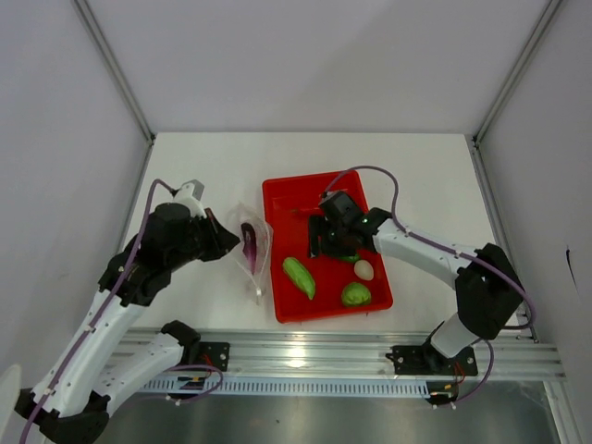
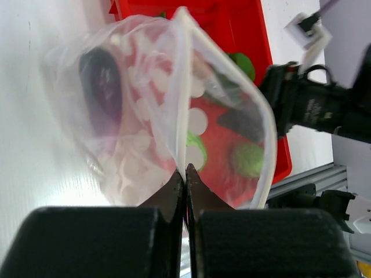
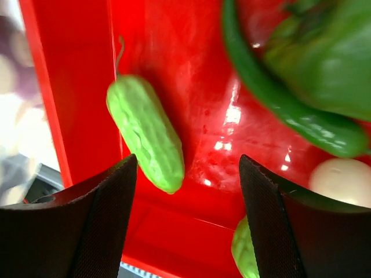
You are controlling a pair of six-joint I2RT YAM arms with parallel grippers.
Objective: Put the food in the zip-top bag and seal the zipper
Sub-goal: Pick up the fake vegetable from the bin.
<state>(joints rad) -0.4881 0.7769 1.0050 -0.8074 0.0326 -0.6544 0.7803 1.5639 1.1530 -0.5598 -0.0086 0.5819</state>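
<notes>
Left gripper [image 2: 185,174] pinches shut on the zipper [image 2: 184,87] edge of the zip-top bag [image 1: 252,248], held upright just beside the left edge of the red tray [image 1: 287,199], purple eggplant [image 2: 101,87] inside. Right gripper [image 3: 186,165] hangs over the tray, jaws wide, holding nothing, light green gourd [image 3: 145,133] below.

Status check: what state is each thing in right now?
Clear plastic zip-top bag, mouth open, unsealed.
Purple toy eggplant, inside bag.
Light green toy gourd, lying in red rectangular tray.
White egg-like piece, in tray.
Left end effector, shut on bag's rim.
Right end effector, open, empty, over tray.
</notes>
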